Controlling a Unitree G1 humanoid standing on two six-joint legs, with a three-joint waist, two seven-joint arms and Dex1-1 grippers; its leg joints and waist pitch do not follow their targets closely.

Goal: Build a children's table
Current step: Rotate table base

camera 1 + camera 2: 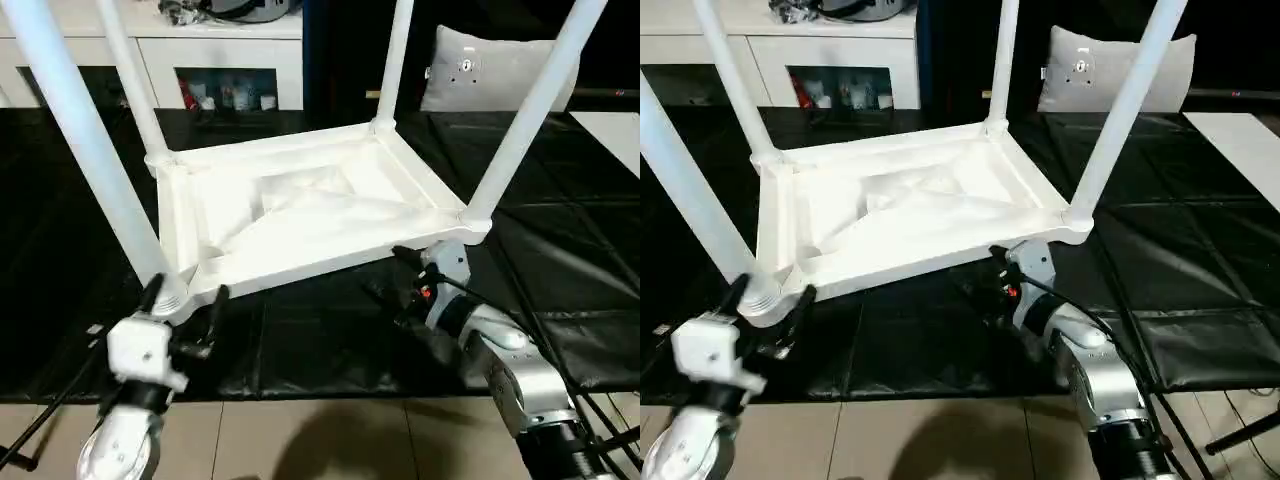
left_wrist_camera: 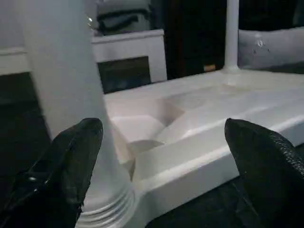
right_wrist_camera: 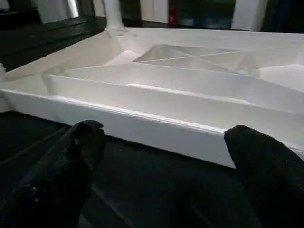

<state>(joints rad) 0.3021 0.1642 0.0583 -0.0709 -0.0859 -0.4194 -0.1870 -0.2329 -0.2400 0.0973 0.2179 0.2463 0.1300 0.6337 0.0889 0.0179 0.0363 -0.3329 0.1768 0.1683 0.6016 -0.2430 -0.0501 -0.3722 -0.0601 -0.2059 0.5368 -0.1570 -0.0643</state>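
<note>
The white children's table (image 1: 300,215) lies upside down on a black mat, ribbed underside up. Several white legs stand up from its corner sockets. My left gripper (image 1: 185,298) is open at the near-left corner, its fingers on either side of the base of the near-left leg (image 1: 95,160) without touching it. In the left wrist view that leg (image 2: 66,85) rises just inside the left finger. My right gripper (image 1: 392,278) is open just below the table's near edge, close to the near-right leg (image 1: 525,115). In the right wrist view the table's rim (image 3: 142,128) runs across between the fingers.
The black mat (image 1: 300,340) covers the raised work surface under the table, and pale tiles (image 1: 300,440) lie in front of it. A white cabinet (image 1: 230,55) stands behind at the left. A grey cushion (image 1: 480,70) is behind at the right. Black cables trail by my right forearm (image 1: 520,380).
</note>
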